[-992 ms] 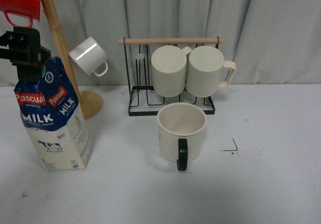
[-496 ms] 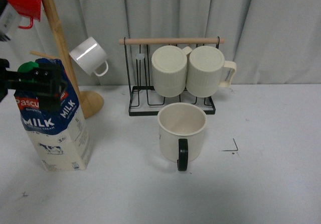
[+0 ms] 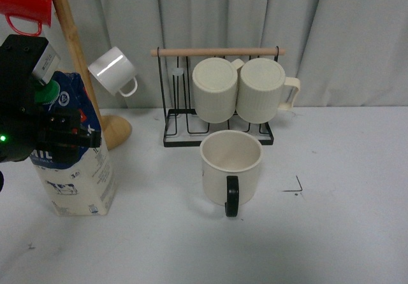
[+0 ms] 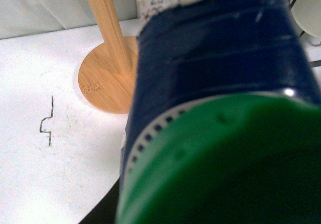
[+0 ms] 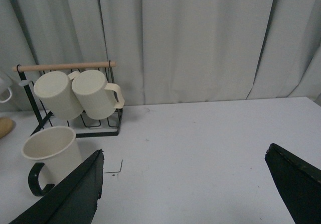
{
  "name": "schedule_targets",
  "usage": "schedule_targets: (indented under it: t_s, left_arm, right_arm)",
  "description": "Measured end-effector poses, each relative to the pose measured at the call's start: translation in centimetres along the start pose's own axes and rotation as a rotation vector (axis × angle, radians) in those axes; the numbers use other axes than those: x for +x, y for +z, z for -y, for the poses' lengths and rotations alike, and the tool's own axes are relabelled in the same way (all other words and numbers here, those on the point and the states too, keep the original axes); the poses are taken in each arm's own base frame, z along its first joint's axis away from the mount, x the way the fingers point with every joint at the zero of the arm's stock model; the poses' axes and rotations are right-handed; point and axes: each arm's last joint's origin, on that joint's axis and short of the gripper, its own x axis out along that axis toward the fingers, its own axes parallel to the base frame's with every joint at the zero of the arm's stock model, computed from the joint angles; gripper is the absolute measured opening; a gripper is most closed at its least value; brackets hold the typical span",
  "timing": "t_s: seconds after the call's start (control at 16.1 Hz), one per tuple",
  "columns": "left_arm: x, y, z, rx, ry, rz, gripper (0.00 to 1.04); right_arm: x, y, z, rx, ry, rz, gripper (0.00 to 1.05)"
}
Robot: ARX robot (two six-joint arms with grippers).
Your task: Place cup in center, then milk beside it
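One step done: your cup [image 3: 231, 166] stands central on the table [image 3: 338, 233].
The milk [image 3: 78, 183] stands far left, well apart from it; left claw [image 3: 62, 137] sits at its top, grip you cannot tell; right claw [image 5: 185, 194] spread, empty.

The front view looks slightly down over the white counter [image 3: 344, 233] toward the grey curtain [image 3: 357, 35]. The left wrist view sits almost against the tall blue milk carton [image 4: 215, 48], sharing the round bamboo stand base [image 4: 108, 81] with the front. The right wrist view also faces the curtain, sharing the wide cream black-handled mug [image 5: 50, 148].
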Motion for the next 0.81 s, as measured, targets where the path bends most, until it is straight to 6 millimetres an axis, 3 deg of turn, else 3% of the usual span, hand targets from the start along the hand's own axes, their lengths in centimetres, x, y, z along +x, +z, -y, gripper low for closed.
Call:
schedule_targets:
  t_s: [0.25, 0.62, 0.81]
  left_arm:
    - [-0.5, 0.5, 0.7, -0.005, 0.01, 0.004, 0.14]
    - [-2.1, 2.4, 4.9, 0.006, -0.037, 0.132, 0.12]
    - [-1.8, 2.1, 6.9, 0.005, -0.043, 0.17, 0.11]
  right_arm:
    - [0.0, 0.0, 0.0, 0.0, 0.0, 0.0, 0.98]
    - [0.0, 0.0, 0.0, 0.0, 0.0, 0.0, 0.98]
    - [0.0, 0.0, 0.0, 0.0, 0.0, 0.0, 0.98]
